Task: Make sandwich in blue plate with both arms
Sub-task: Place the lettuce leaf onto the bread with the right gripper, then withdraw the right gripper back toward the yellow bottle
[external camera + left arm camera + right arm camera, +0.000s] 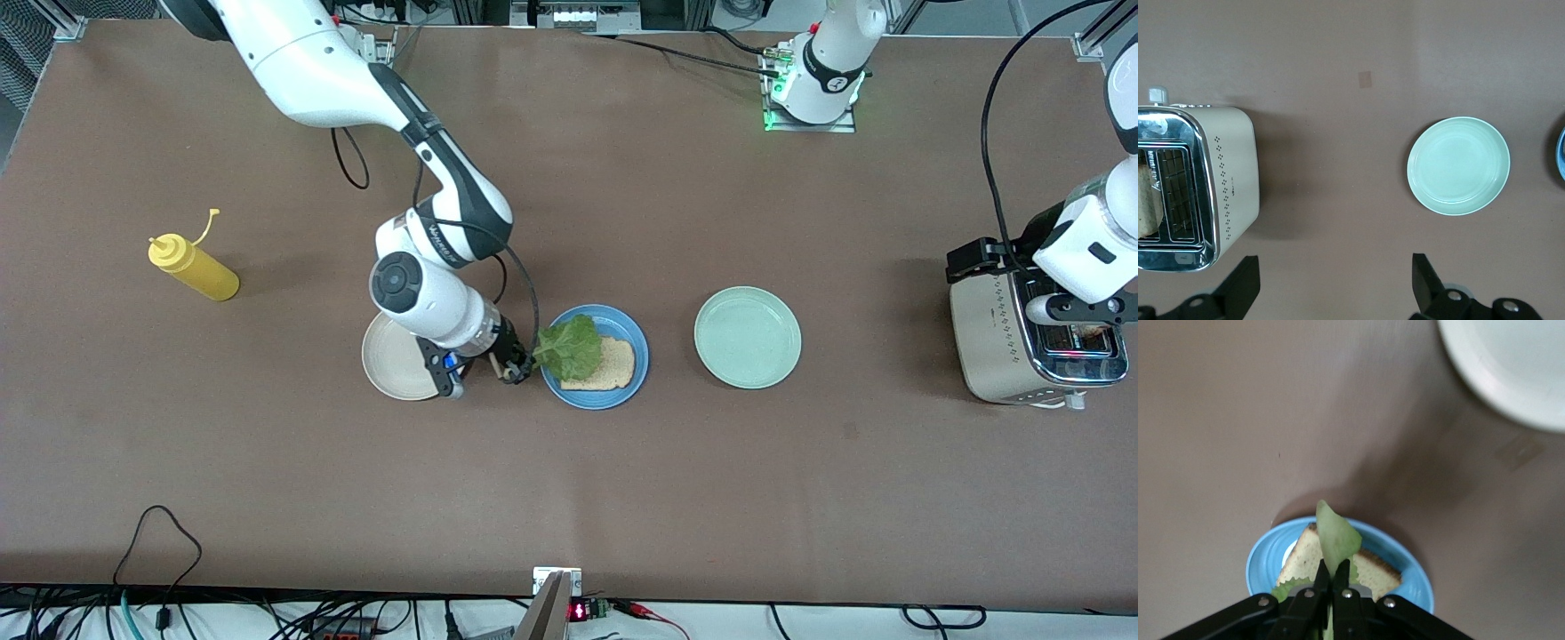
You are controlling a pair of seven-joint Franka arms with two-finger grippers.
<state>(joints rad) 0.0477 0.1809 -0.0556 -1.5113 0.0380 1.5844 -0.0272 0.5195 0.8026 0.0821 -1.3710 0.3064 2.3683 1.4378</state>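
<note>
The blue plate (594,357) holds one slice of speckled bread (613,364). A crinkled green lettuce leaf (569,347) lies partly over that slice, at the plate's edge toward the right arm's end. My right gripper (516,369) is shut on the leaf's edge; the right wrist view shows the gripper (1336,570) pinching the lettuce (1335,533) above the bread (1305,560) and the blue plate (1265,557). My left gripper (1335,283) is open and holds nothing. It hangs over the table beside the toaster (1036,333), and in the front view this gripper (973,260) waits there.
A slice of bread (1146,200) stands in the toaster's (1205,187) slot. A pale mint-green plate (747,336) lies between the blue plate and the toaster. A cream-white plate (396,360) lies under the right arm's wrist. A yellow squeeze bottle (191,268) lies toward the right arm's end.
</note>
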